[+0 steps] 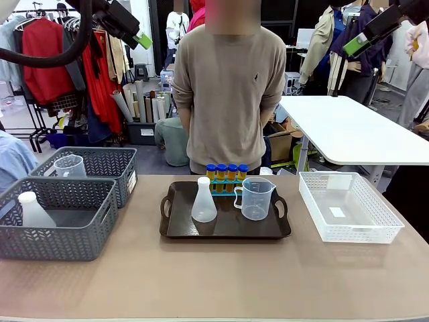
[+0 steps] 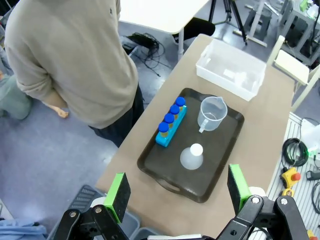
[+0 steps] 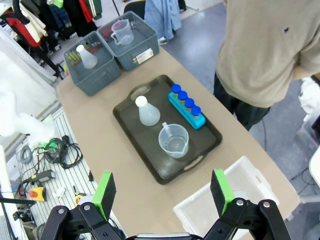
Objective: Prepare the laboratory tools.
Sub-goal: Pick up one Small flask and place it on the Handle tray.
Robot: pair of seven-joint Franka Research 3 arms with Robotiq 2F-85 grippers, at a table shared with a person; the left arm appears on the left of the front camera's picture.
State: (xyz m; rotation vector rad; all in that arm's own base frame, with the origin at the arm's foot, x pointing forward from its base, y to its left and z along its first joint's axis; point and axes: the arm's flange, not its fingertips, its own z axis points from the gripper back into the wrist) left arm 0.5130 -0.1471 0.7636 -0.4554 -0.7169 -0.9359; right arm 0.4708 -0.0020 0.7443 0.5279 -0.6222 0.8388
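blue-capped tubes (image 1: 226,176): four; flasks (image 1: 204,201): two; beakers (image 1: 255,198): two

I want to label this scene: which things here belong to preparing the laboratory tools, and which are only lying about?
For the job:
- tubes with blue caps
- measuring beaker
- conical flask

Lying about:
- dark tray
- grey baskets, holding another flask and beaker
- white basket

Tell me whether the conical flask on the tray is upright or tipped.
Upright: the conical flask stands on its wide base on the tray, neck pointing up.
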